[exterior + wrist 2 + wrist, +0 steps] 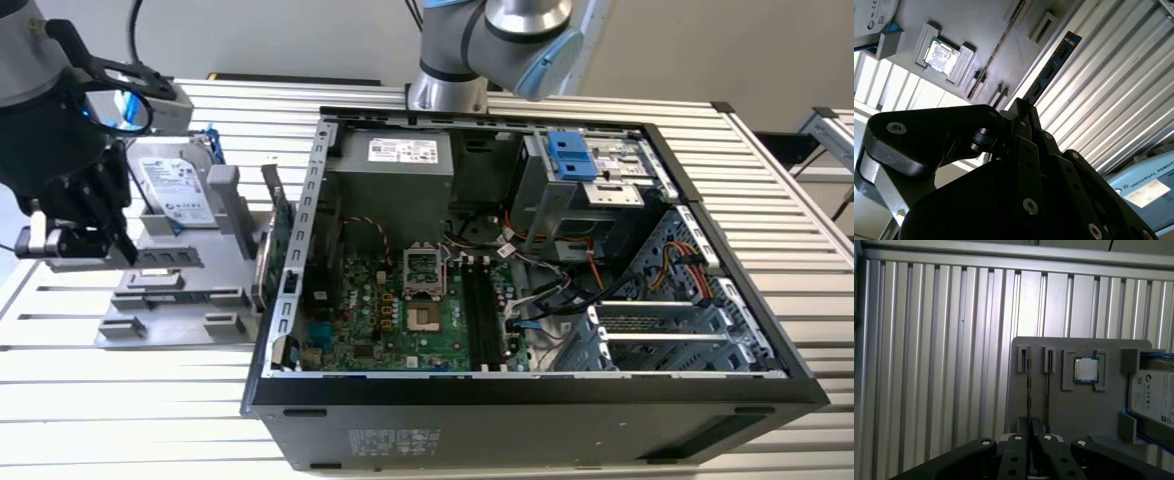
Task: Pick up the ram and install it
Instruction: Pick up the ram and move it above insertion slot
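the ram (1051,62) is pinched between the fingers (1016,455) of the gripper (1030,435), at the grey tray (1054,410). the pick-up step seems almost done. a firm, straight hold is likely needed to reach the case (534,410).

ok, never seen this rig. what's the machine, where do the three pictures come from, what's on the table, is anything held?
One robot arm with a black gripper, on a slatted aluminium table. The exterior view is from a camera off the arm; both wrist views are from cameras riding on it, looking past the gripper. On the table: an open computer case with its motherboard exposed and, at the exterior view's left, a grey parts tray holding a hard drive and a processor chip. The gripper is above the tray, with the ram, which stands on edge. It is gripped.
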